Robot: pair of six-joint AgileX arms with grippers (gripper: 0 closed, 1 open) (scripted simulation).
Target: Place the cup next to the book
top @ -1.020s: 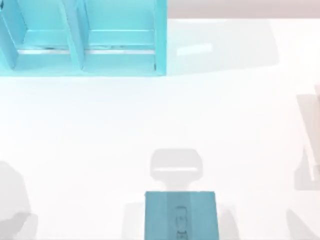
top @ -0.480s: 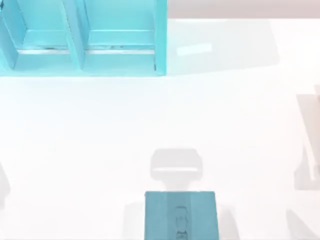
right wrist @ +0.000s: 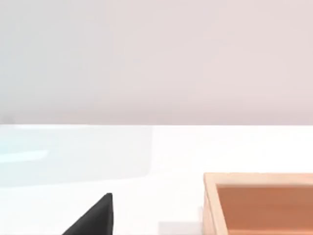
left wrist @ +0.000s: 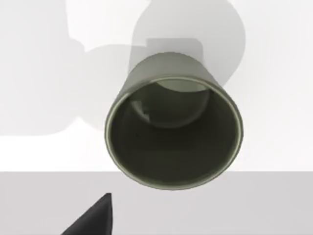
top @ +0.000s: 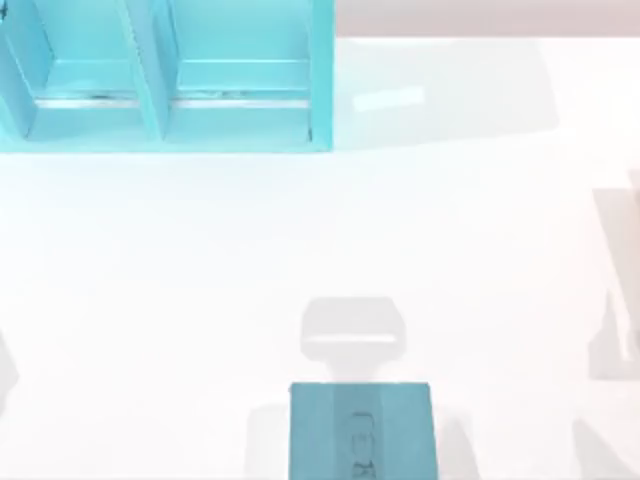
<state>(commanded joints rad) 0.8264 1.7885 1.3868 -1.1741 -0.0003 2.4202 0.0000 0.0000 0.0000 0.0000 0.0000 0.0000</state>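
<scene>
One cup stands upright on the white table just ahead of the left gripper, whose grip cannot be told, so the approach seems in hand: next close on it and carry it beside the one book at the table's near edge.

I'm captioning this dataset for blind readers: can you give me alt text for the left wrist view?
An olive-grey cup stands on the white table, seen from above so its open, empty mouth faces the camera. A dark fingertip of the left gripper pokes in near the cup, not touching it, and soft grey shadows lie on the table behind the cup.
</scene>
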